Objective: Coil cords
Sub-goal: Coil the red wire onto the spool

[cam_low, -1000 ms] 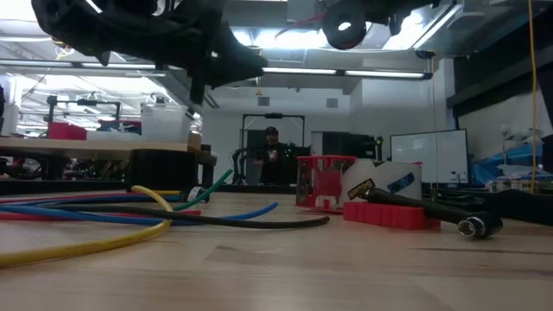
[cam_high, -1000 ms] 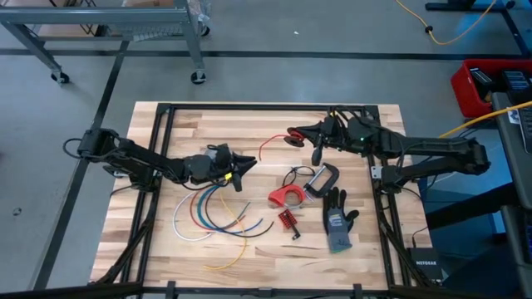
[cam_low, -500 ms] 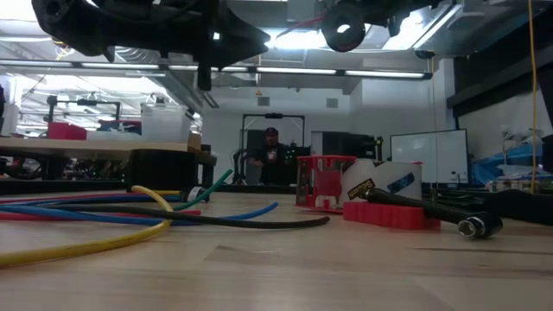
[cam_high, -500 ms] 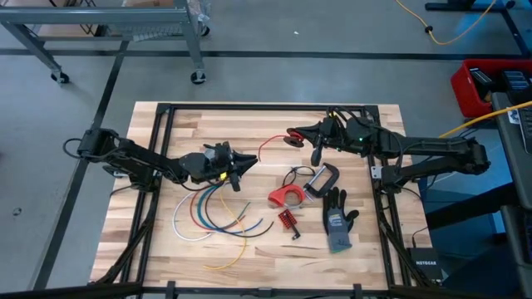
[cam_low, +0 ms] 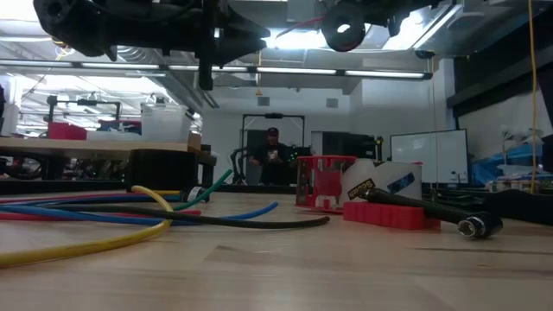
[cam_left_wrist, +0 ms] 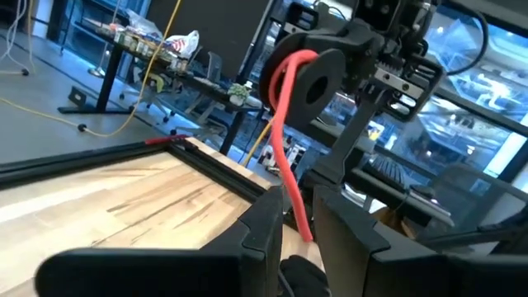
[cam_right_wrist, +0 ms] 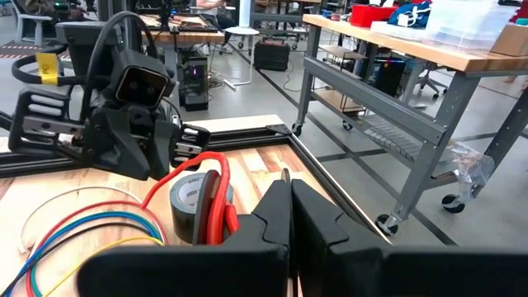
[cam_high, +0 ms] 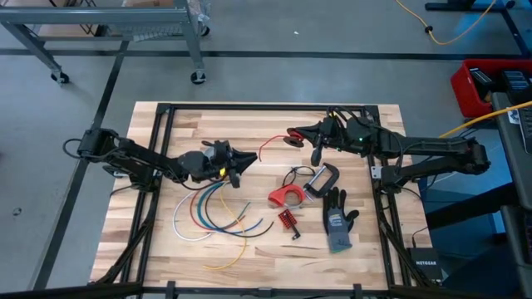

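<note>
Wooden tabletop [cam_high: 208, 249] mid-job: the right gripper [cam_high: 293, 135], pressed together, carries loops of the red cord [cam_left_wrist: 285, 115] while the left gripper [cam_high: 246, 160] is near its tail. Just below that left gripper, the other cords [cam_high: 212, 212] lie uncoiled, probably most of the work.

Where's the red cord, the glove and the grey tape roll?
red cord [cam_left_wrist: 285, 124], left wrist view, on its hanging stretch.
glove [cam_high: 337, 223], high view, on its palm.
grey tape roll [cam_right_wrist: 188, 198], right wrist view, on its outer side.
</note>
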